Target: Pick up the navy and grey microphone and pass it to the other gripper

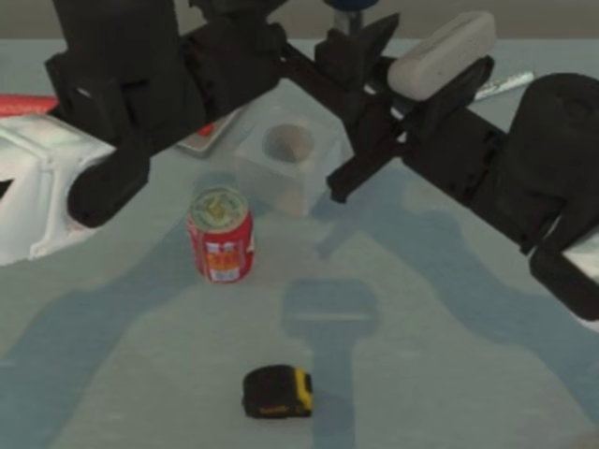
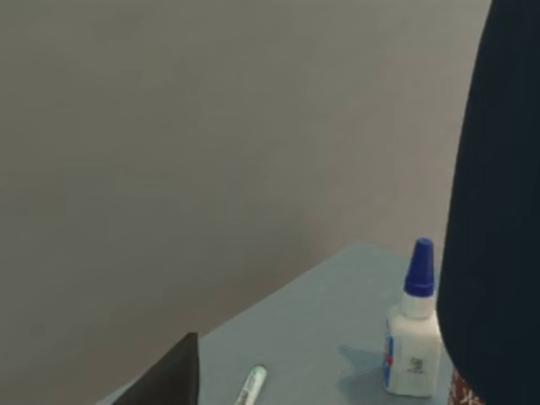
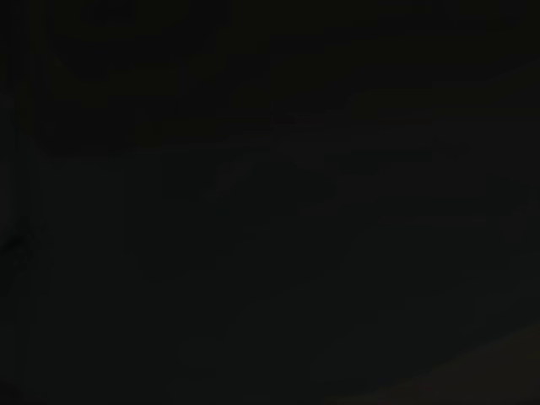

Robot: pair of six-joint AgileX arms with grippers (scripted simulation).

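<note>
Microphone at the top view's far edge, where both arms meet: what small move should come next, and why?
Probably the left gripper should settle onto the handle of the microphone. The right gripper meets it right there, and the navy head looms close in the left wrist view. I cannot tell which gripper holds the microphone now.

Soft, even light is falling on the table [image 1: 440,374] from above in the top view, casting broad, blurry-edged arm shadows across it. The can [image 1: 221,235] is throwing a faint shadow, and the tape measure [image 1: 277,392] is sitting beside a darker patch. The left wrist view is showing a bottle [image 2: 413,337] in dull, flat light, with a dark shape filling one edge. The right wrist view is dark.
</note>
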